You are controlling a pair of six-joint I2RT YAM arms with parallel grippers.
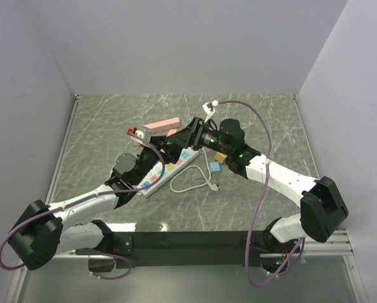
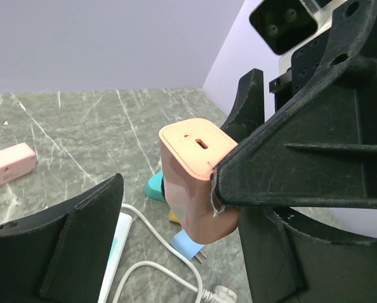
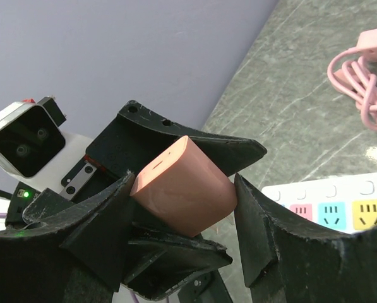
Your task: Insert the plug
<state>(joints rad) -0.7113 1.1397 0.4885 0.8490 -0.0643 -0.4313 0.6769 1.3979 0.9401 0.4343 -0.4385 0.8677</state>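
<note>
The plug (image 3: 182, 186) is a salmon-pink charger block with a slot in its top face. It hangs above the table between both grippers. My right gripper (image 3: 183, 183) is shut on it, one finger pressed to each side. In the left wrist view the plug (image 2: 197, 180) rests against one finger (image 2: 302, 164) of my left gripper (image 2: 168, 183). The other finger (image 2: 81, 243) stands apart from it, so that gripper is open. The white power strip (image 1: 166, 170) with coloured sockets (image 3: 330, 214) lies just below. In the top view the plug shows between the two grippers.
A pink block (image 1: 160, 125) with a coiled pink cable (image 3: 359, 69) lies behind the strip. Near the strip's white cord (image 1: 194, 183) lie a blue plug (image 2: 187, 243), a teal piece (image 2: 153, 187) and a yellow piece (image 1: 218, 156). Walls enclose the table on three sides.
</note>
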